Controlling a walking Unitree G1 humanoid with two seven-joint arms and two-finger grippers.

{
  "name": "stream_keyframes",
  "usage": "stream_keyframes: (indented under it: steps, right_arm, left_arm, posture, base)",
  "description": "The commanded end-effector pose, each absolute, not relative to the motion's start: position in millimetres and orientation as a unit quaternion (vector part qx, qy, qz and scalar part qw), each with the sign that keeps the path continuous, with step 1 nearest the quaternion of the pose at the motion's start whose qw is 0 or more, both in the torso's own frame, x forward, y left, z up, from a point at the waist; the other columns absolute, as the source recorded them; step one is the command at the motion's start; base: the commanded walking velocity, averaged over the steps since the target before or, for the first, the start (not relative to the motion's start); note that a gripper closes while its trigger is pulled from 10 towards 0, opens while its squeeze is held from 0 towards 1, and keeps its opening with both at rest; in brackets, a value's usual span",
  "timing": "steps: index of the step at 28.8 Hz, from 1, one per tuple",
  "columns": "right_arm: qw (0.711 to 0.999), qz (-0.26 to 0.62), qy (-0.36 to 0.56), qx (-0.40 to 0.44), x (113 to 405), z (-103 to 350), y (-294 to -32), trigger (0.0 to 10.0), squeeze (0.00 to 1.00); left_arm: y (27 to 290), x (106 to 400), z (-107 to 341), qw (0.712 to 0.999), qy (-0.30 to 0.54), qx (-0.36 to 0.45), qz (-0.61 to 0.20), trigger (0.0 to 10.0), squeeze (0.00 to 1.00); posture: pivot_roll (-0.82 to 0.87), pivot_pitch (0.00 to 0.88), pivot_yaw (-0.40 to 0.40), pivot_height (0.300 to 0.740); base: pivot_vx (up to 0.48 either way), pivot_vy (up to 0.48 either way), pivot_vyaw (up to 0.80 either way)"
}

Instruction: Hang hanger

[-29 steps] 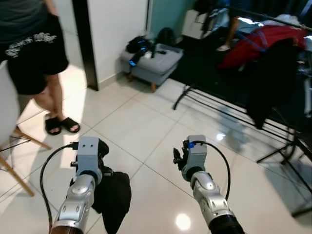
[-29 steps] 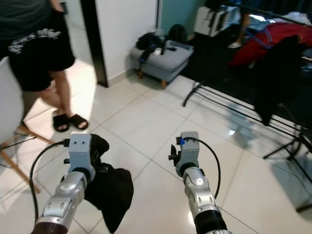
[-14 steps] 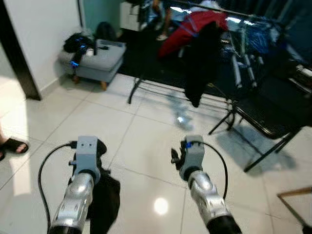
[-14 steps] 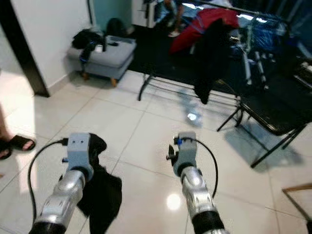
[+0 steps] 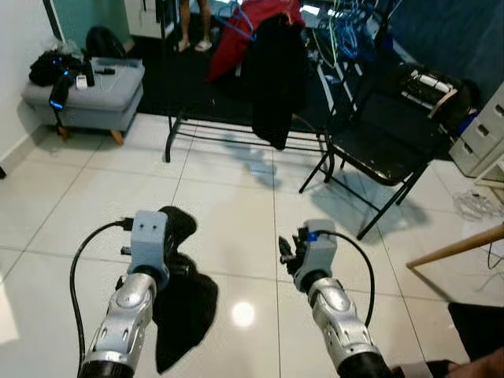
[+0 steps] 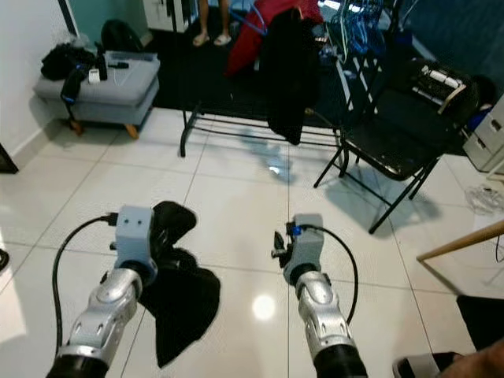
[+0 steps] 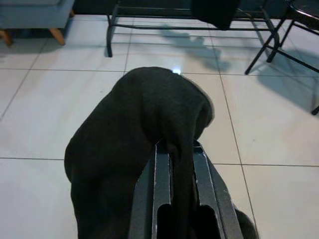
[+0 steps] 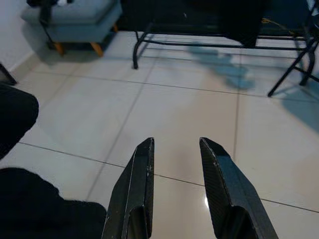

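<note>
A black garment hangs from my left gripper, whose fingers are shut on a fold of the cloth; I cannot see a hanger in it. My right gripper is held at the same height beside it, open, with nothing between its fingers. Ahead across the white tile floor stands a black clothes rack. A black garment and a red one hang on it.
A black folding chair stands right of the rack. A grey ottoman with dark items sits at the far left. White drawers and a wooden pole are at the right. A person's feet show behind the rack.
The view has swung to the right: the person on the left has left the picture and the rack now lies straight ahead. Both arms keep their pose.
</note>
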State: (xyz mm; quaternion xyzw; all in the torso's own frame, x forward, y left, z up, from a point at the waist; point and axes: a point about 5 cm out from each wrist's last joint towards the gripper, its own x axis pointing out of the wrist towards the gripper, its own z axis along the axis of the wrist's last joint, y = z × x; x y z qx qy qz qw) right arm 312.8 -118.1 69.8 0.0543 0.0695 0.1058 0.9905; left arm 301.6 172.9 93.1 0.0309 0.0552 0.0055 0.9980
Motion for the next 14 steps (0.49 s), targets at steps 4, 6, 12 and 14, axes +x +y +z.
stream_keyframes:
  steps: [4,6,12,14]
  right_arm:
    - [0.991,0.105,0.06,0.064,313.3,71.9,-118.8,10.0,0.0]
    - [0.991,0.105,0.06,0.064,313.4,72.0,-118.9,10.0,0.0]
    - [0.991,0.108,0.059,0.062,312.9,71.7,-119.6,10.0,0.0]
    - [0.99,0.109,0.058,0.061,312.9,72.0,-119.4,10.0,0.0]
  left_arm:
    - [169.6,301.5,105.3,1.0,0.013,0.021,-0.013,10.0,0.0]
    - [168.9,301.2,106.2,1.0,0.009,0.021,-0.017,10.0,0.0]
    - [166.7,300.6,105.8,1.0,0.008,0.019,-0.023,10.0,0.0]
    - [164.7,301.2,106.1,0.999,0.008,0.015,-0.027,10.0,0.0]
  posture:
    - [-0.02,0.117,-0.066,0.74]
    - [-0.02,0.117,-0.066,0.74]
    - [-0.02,0.117,-0.067,0.74]
    - [-0.02,0.117,-0.067,0.74]
  base:
    - [0.068,0.0,0.0]
    - [0.27,0.0,0.0]
    - [0.296,0.0,0.0]
    - [0.317,0.0,0.0]
